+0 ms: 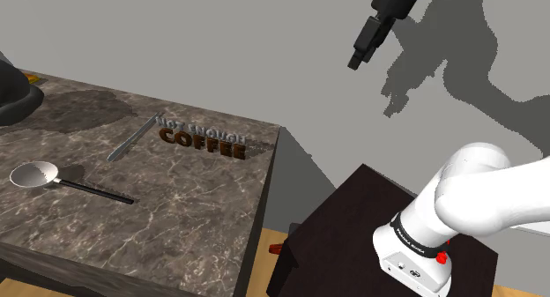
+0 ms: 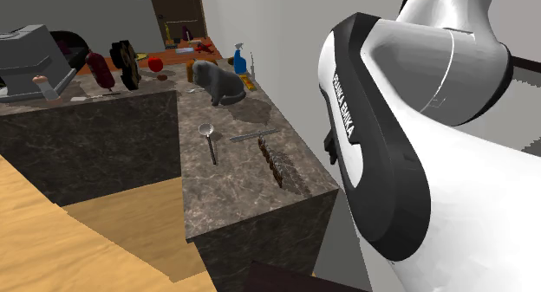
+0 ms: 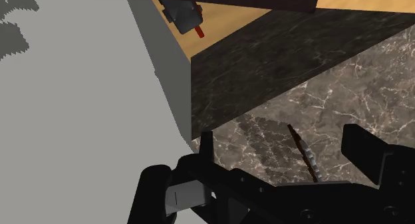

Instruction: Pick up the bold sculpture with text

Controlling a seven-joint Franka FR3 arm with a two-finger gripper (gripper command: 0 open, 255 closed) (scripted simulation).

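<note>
The text sculpture [image 1: 204, 138], brown block letters reading COFFEE under smaller grey words, stands on the dark marble counter [image 1: 176, 225] near its far right corner. In the second exterior view the sculpture [image 2: 277, 163] shows edge-on as a thin brown strip. My black gripper [image 1: 357, 62] hangs high in front of the grey wall, above and to the shoulder view's right of the sculpture, well clear of it. In the wrist view the fingers [image 3: 362, 146] stand wide apart, empty, and the sculpture [image 3: 304, 151] shows far below between them.
A metal ladle [image 1: 35, 174] and a thin metal strip [image 1: 132, 138] lie on the counter left of the sculpture. A grey figure [image 2: 217, 81], a blue spray bottle [image 2: 239, 58] and a grey appliance [image 2: 30, 61] stand further along. The dark stand [image 1: 353, 216] sits beside the counter's end.
</note>
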